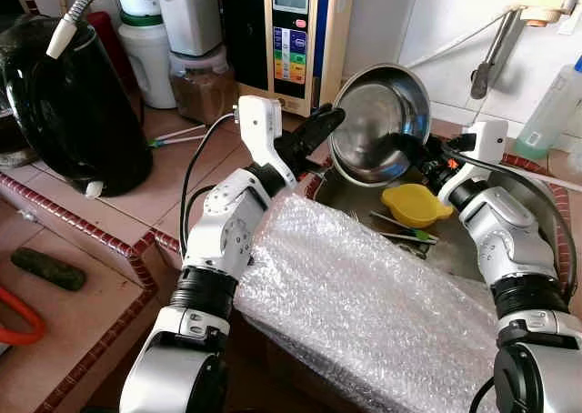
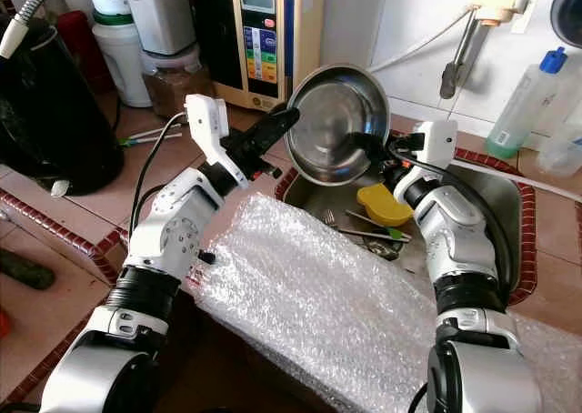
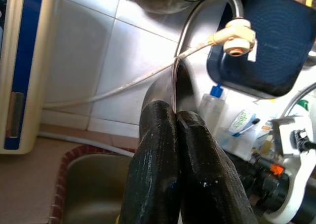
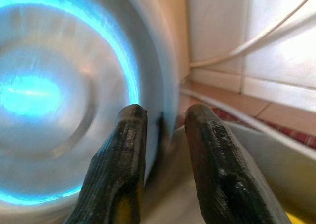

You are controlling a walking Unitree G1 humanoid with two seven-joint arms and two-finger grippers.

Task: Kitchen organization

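Observation:
A round steel bowl is held tilted on edge above the sink, its hollow facing me. My left gripper is shut on the bowl's left rim; the left wrist view shows the thin rim pinched between the fingertips. My right gripper is at the bowl's lower right edge. In the right wrist view its fingers stand open, with the bowl's rim in the gap between them.
A yellow dish and several utensils lie in the sink. Bubble wrap covers the near counter edge. A black kettle stands left, a water purifier behind, and a faucet and bottle at right.

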